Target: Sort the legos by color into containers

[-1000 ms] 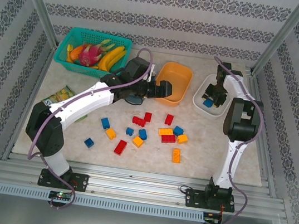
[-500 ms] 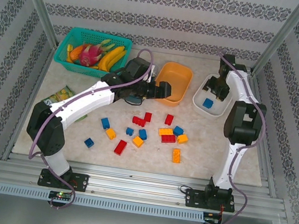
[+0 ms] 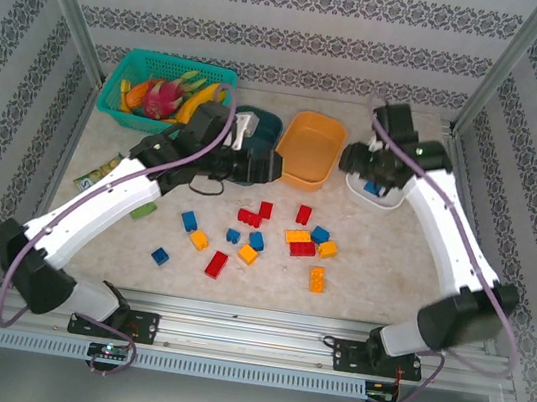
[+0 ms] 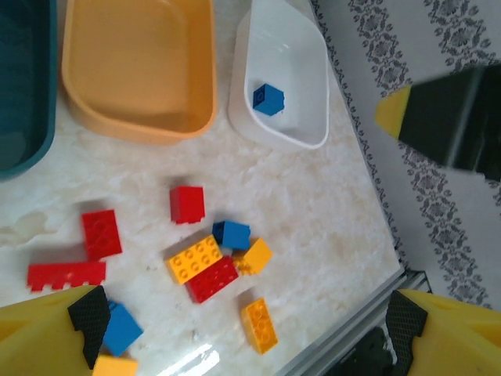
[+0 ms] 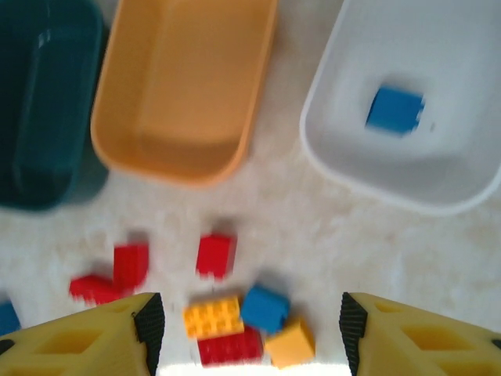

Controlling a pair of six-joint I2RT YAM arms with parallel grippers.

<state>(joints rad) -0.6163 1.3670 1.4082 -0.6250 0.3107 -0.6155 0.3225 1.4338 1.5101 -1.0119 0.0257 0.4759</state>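
With one blue lego (image 4: 268, 99) in the white tub (image 4: 301, 55), left gripper (image 4: 246, 325) and right gripper (image 5: 246, 323) gape empty; next probably calls for lowering onto a loose blue brick (image 5: 264, 307).

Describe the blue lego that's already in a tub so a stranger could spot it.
On the table, find the white tub, rightmost of three. The blue lego sits alone inside it; the rest lie loose on the tabletop.

white tub (image 4: 304, 70): 1 blue lego (image 4: 268, 99) | orange tub (image 4: 133, 55) beside | red/blue/yel legos (image 4: 186, 204) loose below | fingers (image 4: 35, 337) apart
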